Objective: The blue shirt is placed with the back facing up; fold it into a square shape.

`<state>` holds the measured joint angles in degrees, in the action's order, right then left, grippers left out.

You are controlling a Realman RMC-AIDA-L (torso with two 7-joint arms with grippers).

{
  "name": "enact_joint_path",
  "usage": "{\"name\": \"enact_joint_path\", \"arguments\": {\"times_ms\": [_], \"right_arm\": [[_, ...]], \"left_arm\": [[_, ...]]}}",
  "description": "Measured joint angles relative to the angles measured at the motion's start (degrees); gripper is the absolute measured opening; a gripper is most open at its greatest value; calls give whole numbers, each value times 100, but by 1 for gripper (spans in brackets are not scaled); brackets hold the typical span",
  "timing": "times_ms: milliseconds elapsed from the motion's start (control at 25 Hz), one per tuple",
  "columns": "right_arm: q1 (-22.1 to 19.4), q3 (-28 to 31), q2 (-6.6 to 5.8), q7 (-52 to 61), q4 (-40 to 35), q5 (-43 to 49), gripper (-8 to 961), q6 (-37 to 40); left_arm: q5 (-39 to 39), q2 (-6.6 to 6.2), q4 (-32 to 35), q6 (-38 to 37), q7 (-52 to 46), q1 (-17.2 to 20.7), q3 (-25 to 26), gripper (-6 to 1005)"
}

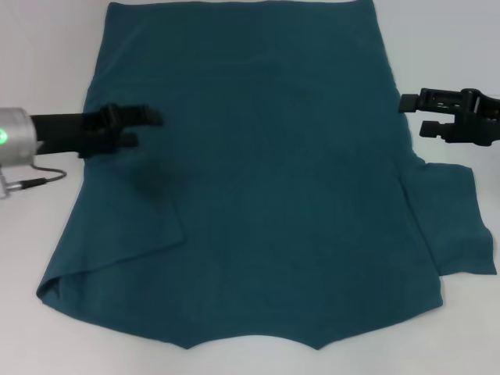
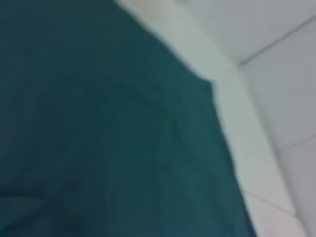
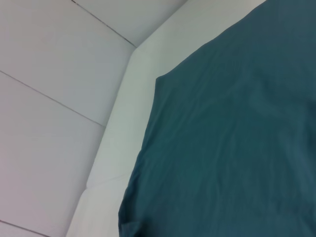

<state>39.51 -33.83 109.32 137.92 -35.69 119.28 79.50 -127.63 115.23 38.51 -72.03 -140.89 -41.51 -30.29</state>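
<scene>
Nearest our head camera lies the collar end of the blue shirt (image 1: 266,180), its neckline notch at the near edge and its hem at the far edge, so its long axis runs straight away from us across the white table (image 1: 47,47). It lies flat and fills most of the work surface. On our left side the sleeve is folded in over the body, leaving a slanted flap and a small turned-up corner at the near left. On our right side the other sleeve sticks out flat onto the table.

Our left gripper (image 1: 144,129) hangs over the shirt's left margin, farther from us than the folded flap, its fingers pointing inward toward the cloth's middle. Its two fingers stand wide apart with nothing between them. Our right gripper (image 1: 414,116) hangs just beyond the shirt's right edge, farther from us than the spread sleeve, pointing inward; its fingers are spread and empty.

From our left wrist camera we see blurred teal cloth (image 2: 108,138) filling most of the frame, with a strip of white table (image 2: 237,123) beside its edge.

From our right wrist camera we see the shirt's edge (image 3: 232,138) with a corner, and white table (image 3: 118,128) alongside.
</scene>
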Motion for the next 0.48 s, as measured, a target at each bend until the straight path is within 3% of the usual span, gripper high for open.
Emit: {"name": "enact_joint_path", "arguments": {"times_ms": [280, 480], "right_arm": [[-78, -43, -63, -363, -7, 23, 913, 165], [-196, -153, -117, -653, -115, 138, 912, 446]], "left_arm": [[-3, -97, 572, -613, 157, 518, -10, 727], [-17, -66, 1110, -1952, 1776, 910, -35, 727]]}}
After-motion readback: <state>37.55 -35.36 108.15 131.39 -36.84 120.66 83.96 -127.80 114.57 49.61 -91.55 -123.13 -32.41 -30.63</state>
